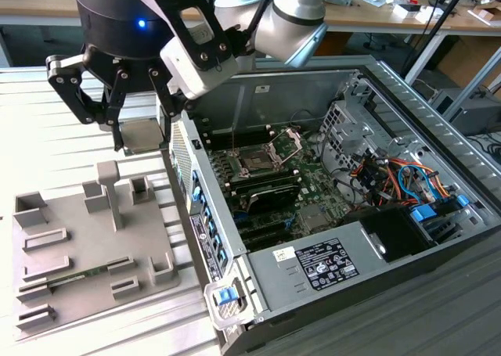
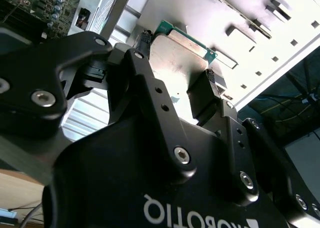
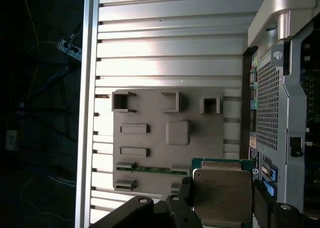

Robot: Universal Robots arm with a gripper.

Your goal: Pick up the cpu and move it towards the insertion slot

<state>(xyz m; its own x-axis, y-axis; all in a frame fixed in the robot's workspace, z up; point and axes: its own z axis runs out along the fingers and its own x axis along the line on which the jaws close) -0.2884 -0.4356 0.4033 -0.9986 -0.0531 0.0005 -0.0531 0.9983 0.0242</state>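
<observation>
My gripper (image 1: 142, 134) is shut on the cpu (image 1: 142, 135), a thin square chip with a silver metal top and green edge. It hangs in the air above the grey parts tray (image 1: 86, 246), just off the computer case's wall on the exterior view's left. Both wrist views show the cpu (image 2: 177, 60) (image 3: 222, 190) clamped between the black fingers (image 2: 206, 95). The insertion slot (image 1: 254, 162), a square socket with a dark centre and raised metal bracket, sits open on the motherboard inside the case, to the exterior view's right of the gripper.
The open computer case (image 1: 360, 239) lies on a ribbed metal table, with its side wall (image 1: 200, 207) between gripper and socket. Cables and a drive cage (image 1: 391, 176) fill its far side. A green memory stick (image 3: 152, 169) lies in the tray. A cluttered bench stands behind.
</observation>
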